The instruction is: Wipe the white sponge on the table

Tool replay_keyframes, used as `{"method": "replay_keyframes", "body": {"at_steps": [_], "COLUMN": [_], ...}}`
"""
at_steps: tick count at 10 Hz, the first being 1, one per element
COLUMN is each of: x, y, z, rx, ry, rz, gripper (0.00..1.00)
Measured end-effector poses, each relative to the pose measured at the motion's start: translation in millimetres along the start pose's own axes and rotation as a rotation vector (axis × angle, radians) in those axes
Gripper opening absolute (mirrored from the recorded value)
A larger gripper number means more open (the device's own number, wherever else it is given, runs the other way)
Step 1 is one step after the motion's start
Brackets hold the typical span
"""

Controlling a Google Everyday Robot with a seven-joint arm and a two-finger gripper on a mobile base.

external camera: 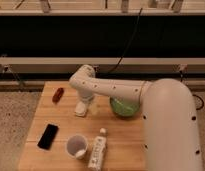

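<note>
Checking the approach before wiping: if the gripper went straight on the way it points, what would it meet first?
Probably the white sponge, lying right below the gripper on the table; whether they touch is unclear.

- White sponge (pixel 80 111): small off-white pad, lying flat, centre-left of frame.
- Table (pixel 123 142): light-brown striped wood, filling the lower frame.
- Gripper (pixel 86 102): down right over the sponge.
</note>
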Motion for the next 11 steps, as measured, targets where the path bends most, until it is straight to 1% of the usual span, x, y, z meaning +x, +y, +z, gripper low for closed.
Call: {"method": "replay_keyframes", "body": {"at_steps": [4, 6, 7, 9, 11], "x": [-7, -11, -16, -13, -16], "y": [-10, -17, -18, -15, -15], "z": [21, 28, 30, 35, 40], "rx": [-0.048, -0.061, -0.067, -0.077, -0.086], "ry": [-0.005, -0.003, -0.011, -0.009, -0.015], "rz": [-0.037, -0.05, -0.054, -0.055, -0.063], "gripper": [0.8, 0.8, 0.8, 0.8, 0.8]}}
